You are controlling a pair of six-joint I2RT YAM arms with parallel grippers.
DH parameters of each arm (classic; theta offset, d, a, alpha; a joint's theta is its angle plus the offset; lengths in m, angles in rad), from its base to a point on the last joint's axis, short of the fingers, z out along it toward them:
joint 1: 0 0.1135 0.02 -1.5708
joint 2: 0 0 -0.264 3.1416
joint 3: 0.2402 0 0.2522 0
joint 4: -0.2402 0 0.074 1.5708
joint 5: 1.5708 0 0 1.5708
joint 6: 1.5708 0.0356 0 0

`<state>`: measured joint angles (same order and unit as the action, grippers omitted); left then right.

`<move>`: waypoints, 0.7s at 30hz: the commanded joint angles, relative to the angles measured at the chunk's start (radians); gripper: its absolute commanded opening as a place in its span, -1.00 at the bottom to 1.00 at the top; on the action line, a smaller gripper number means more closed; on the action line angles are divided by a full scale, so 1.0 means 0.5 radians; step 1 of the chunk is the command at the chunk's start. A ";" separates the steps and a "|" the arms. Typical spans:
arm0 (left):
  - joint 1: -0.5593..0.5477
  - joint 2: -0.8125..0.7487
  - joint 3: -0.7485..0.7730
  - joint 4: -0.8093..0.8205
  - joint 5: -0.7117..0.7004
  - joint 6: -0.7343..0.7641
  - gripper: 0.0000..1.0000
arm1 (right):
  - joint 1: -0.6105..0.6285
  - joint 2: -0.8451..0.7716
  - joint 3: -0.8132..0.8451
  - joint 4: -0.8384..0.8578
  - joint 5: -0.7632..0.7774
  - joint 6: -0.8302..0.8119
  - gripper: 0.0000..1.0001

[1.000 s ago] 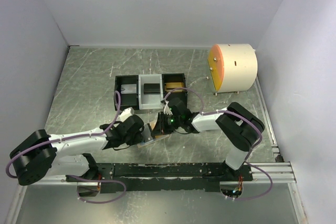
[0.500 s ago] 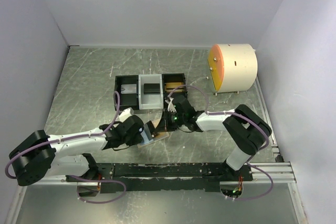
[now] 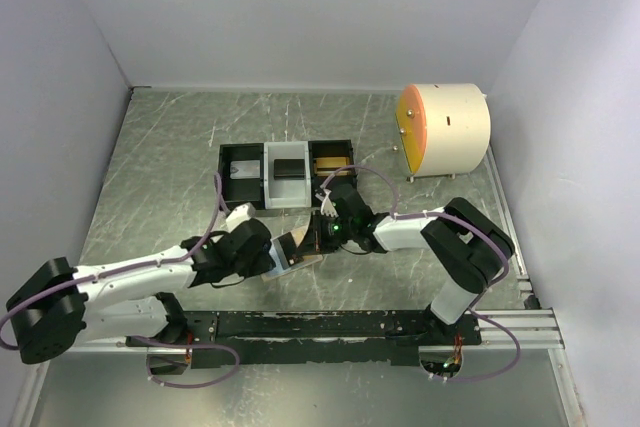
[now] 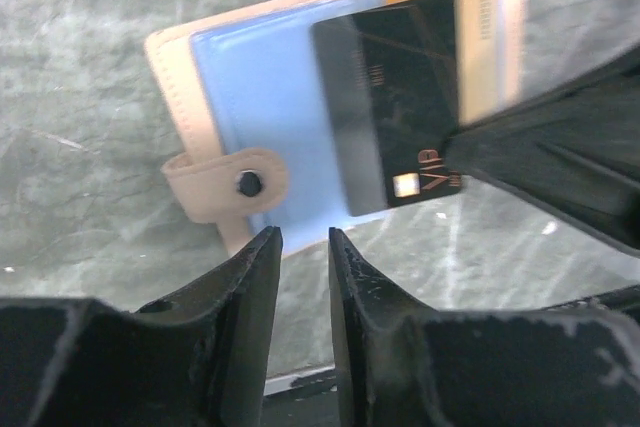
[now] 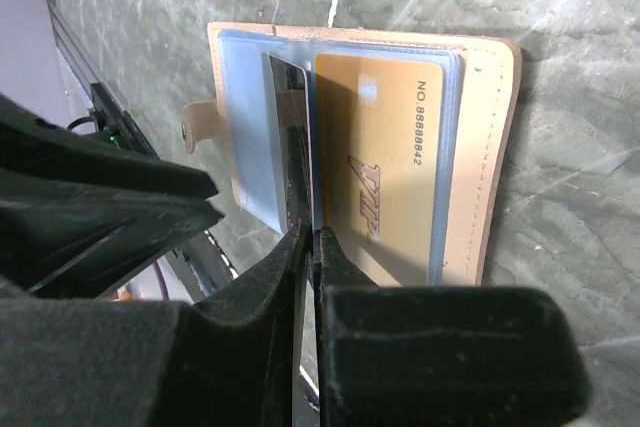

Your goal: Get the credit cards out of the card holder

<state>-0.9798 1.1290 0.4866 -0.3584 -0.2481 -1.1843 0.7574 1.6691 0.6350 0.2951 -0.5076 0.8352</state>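
The card holder (image 4: pixel 270 97) lies open on the table, tan outside and pale blue inside, with its snap strap toward my left gripper. It also shows in the top view (image 3: pixel 300 247) and the right wrist view (image 5: pixel 480 147). A black card (image 4: pixel 400 97) sticks partway out of a blue slot. My right gripper (image 5: pixel 312 237) is shut on its edge, and the card (image 5: pixel 290 127) shows edge-on there. A gold card (image 5: pixel 380 167) sits in the slot beside it. My left gripper (image 4: pixel 305 237) stands at the wallet's near edge, with its jaws a narrow gap apart and nothing between them.
A three-compartment black-and-white tray (image 3: pixel 285 189) stands just behind the wallet and holds a silver, a black and a gold card. A cream drum with an orange face (image 3: pixel 445 130) stands at the back right. Grey walls close in the table.
My right gripper has shifted slightly away from my left gripper, drawing the black card partway out of its slot. My left gripper stays at the wallet.
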 commanded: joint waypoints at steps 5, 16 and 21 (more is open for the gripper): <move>-0.012 -0.113 0.102 0.217 0.004 0.162 -0.17 | -0.010 0.042 -0.028 0.065 0.001 0.023 -0.86; 0.015 0.367 0.173 0.174 -0.023 0.065 -0.44 | -0.010 0.016 -0.027 0.053 -0.012 0.019 -0.84; 0.013 0.432 0.155 0.185 -0.002 0.059 -0.50 | -0.011 0.041 -0.020 0.116 -0.078 0.023 -0.78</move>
<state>-0.9756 1.3174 0.5632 -0.2649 -0.2474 -1.1500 0.7570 1.6764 0.6270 0.3145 -0.5129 0.8459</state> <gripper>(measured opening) 0.264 0.098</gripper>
